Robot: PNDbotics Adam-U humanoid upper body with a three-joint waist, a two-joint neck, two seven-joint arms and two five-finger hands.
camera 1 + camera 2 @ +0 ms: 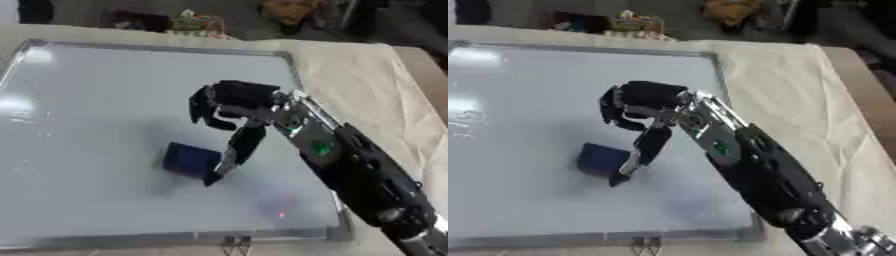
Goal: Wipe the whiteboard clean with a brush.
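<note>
Near the frame's centre the blue brush (190, 160) lies flat on the whiteboard (87, 100), which covers the tabletop (367, 85). Just right of it the right hand (234, 107) hangs with fingers (241, 147) relaxed downward, one tip touching or nearly touching the brush, nothing pinched. The step looks like reaching to grasp; next the fingers must close round the brush.

Glossy whiteboard (105, 100) in a metal frame lies on matt beige cloth (367, 85).
</note>
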